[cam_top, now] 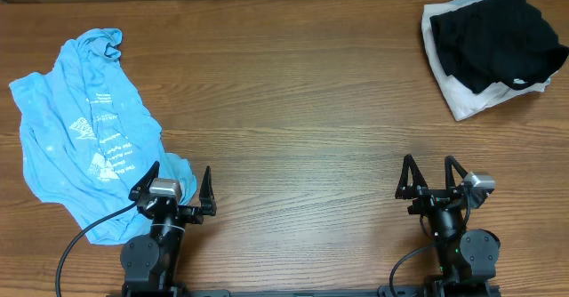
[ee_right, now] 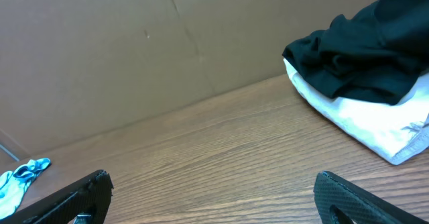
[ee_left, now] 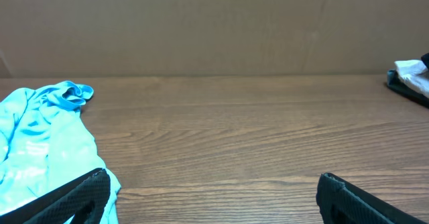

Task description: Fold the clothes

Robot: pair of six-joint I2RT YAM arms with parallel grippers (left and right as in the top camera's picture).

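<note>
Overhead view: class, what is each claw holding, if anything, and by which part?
Nothing is held. The left claw and right claw both stand open and empty; the blue shirt and black garment lie on the table.

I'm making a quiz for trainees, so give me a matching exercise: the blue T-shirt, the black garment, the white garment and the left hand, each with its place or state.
1 blue T-shirt
2 black garment
3 white garment
4 left hand

A under another garment
B crumpled at the left of the table
C open, empty
D on top, far right

Pairs: 1-B, 2-D, 3-A, 4-C
</note>
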